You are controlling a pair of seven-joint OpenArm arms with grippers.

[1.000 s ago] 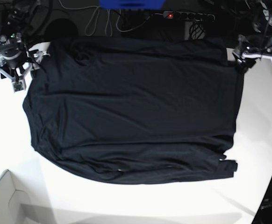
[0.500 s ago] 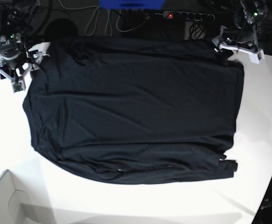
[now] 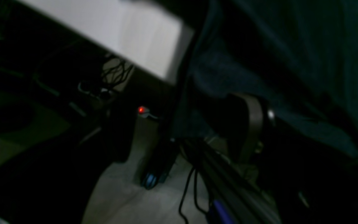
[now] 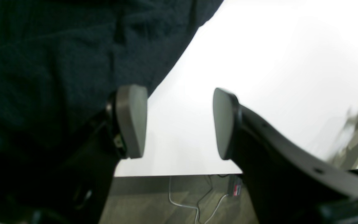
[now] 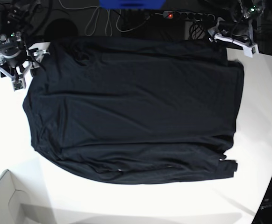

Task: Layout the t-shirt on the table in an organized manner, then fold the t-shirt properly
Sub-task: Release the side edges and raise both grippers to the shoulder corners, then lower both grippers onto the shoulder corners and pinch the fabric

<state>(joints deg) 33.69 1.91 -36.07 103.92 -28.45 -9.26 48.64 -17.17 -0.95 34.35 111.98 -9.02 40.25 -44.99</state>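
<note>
T-shirt (image 5: 131, 107) lies spread flat across the white surface (image 5: 262, 121), collar end toward the left, hem toward the right, far edge hanging at the surface's far rim. Black, thin, soft knit with a fine grainy weave up close in the right wrist view; long shallow creases run across the body, a sleeve is tucked along the near edge with its cuff poking out near right. Judged light, limp, no stiffness: it will sag and bunch when lifted, likely slide easily on the smooth glossy top. Best holds look like the corners and edges, pinching shoulder and hem together.

Right pincer (image 4: 179, 123) stands wide apart, flat grey pads, nothing between them, just beside the cloth edge at far left. Left pincer (image 5: 232, 35) hovers at the far right corner; it reads spread wide, holding nothing as far as visible.
</note>
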